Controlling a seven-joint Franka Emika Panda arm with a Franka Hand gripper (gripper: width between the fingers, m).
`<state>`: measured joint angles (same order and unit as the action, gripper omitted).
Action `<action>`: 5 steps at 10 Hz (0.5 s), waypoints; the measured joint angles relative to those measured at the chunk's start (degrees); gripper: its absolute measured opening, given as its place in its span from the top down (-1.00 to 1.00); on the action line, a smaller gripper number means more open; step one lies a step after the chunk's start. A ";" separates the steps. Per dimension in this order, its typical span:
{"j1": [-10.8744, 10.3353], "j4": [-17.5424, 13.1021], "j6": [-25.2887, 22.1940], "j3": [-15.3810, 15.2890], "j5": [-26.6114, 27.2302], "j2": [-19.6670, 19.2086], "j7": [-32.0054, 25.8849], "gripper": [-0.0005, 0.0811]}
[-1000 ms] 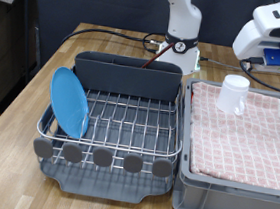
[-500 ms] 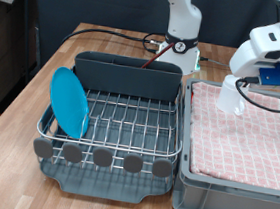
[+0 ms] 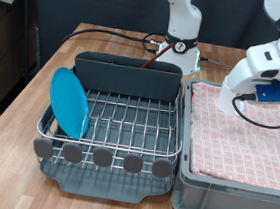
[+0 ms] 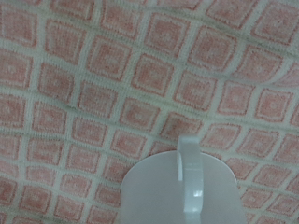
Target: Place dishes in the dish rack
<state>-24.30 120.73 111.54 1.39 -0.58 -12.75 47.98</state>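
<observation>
The bright-blue plate (image 3: 69, 102) stands on edge in the left end of the silver wire dish rack (image 3: 128, 123). A thin reddish-brown handle (image 3: 148, 58), seemingly the wooden spoon, sticks out of the grey caddy (image 3: 128, 76). My gripper (image 3: 248, 89) is lowered over the pink checked cloth (image 3: 247, 136), where the white cup stood. The hand partly hides the cup in the exterior view. In the wrist view the white cup (image 4: 187, 191) with its handle lies close below on the cloth (image 4: 93, 84). No fingers show there.
The grey crate (image 3: 226, 199) with the cloth stands right of the rack, touching its dark tray (image 3: 101, 184). The robot base (image 3: 181, 49) and a dark cable (image 3: 97, 35) are behind the caddy. The wooden table's edge runs along the exterior view's left.
The hand has come down from the exterior view's upper right onto the spot of the white cup, which it now partly hides. The plate and rack have not moved.
</observation>
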 joint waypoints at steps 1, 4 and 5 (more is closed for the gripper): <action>0.01 0.46 0.19 0.04 0.01 -0.45 -0.43 -0.98; 0.16 3.38 2.52 0.32 0.00 -0.65 -1.35 -0.98; 0.25 4.52 3.86 0.50 0.00 -0.64 -1.80 -0.98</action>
<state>-24.04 125.25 115.40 1.89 -0.58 -13.39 46.17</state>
